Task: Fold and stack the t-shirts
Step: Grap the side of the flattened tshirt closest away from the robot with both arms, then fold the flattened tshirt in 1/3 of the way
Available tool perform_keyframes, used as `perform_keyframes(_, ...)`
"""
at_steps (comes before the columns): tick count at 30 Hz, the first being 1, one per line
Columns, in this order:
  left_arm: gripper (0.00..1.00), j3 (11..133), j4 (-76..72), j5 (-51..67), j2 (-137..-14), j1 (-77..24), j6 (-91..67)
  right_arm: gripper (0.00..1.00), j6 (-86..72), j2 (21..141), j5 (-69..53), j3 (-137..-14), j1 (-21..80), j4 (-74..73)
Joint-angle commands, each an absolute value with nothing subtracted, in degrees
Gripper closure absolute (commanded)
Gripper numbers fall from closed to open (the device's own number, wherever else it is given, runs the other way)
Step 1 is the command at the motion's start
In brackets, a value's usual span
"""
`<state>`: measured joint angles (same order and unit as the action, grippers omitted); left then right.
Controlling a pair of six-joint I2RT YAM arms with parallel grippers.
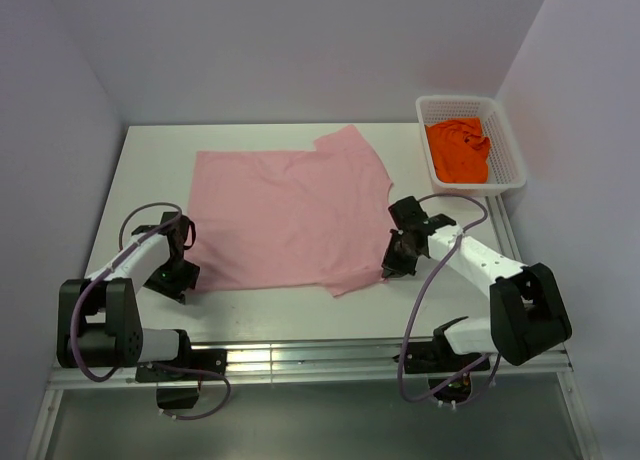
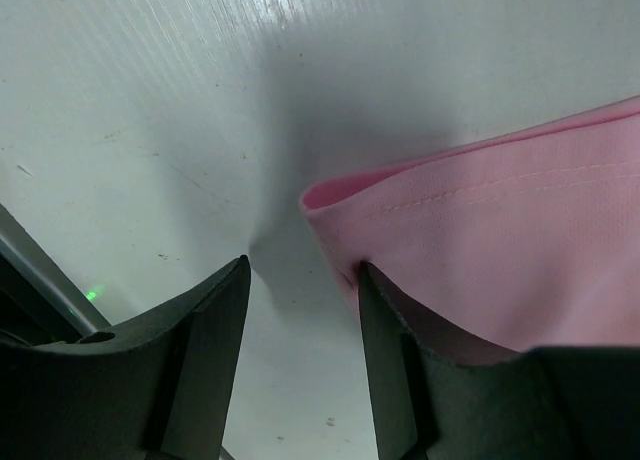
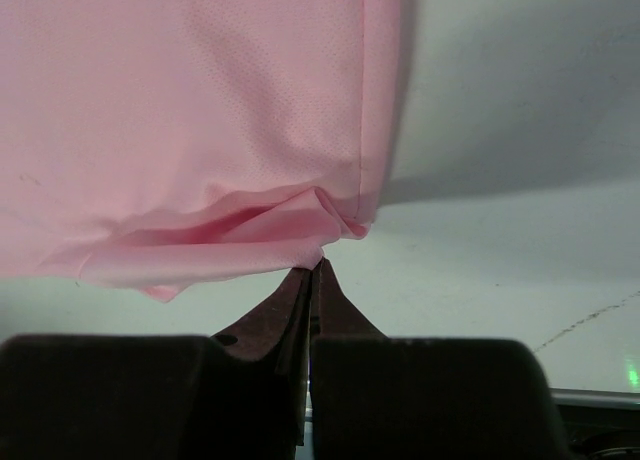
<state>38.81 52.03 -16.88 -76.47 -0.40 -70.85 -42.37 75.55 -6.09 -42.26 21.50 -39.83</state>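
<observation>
Both jaws touch pink t-shirt (image 1: 285,215) near corners.

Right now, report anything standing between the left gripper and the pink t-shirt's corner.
Nothing visible does. The left gripper has its jaws open, with the corner of the pink t-shirt right at one finger. Only bare table shows in the gap.

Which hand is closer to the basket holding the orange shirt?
Right. The right hand pinches the pink t-shirt's right edge, diagonally in front of the basket; the left hand is at that shirt's opposite, left corner.
</observation>
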Motion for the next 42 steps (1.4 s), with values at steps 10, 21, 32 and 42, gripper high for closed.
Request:
perform_keyframes(10, 0.63, 39.6, 47.7, -20.3, -78.3, -0.4, -70.4, 1.00, -38.8, 73.7, -6.1, -42.6, 17.6, -40.3)
perform_keyframes(21, 0.99, 44.6, 49.3, -19.8, -74.7, -0.3, -65.7, 1.00, -38.9, 69.6, -4.9, -43.6, 16.7, -44.5)
perform_keyframes(32, 1.00, 58.2, 53.2, -17.2, -75.6, -0.2, -62.9, 1.00, -39.9, 71.2, -4.6, -57.0, 16.6, -50.1)
perform_keyframes(42, 1.00, 69.5, 50.1, -13.8, -87.1, 1.6, -62.2, 1.00, -39.3, 83.5, -1.9, -73.5, 16.3, -50.9)
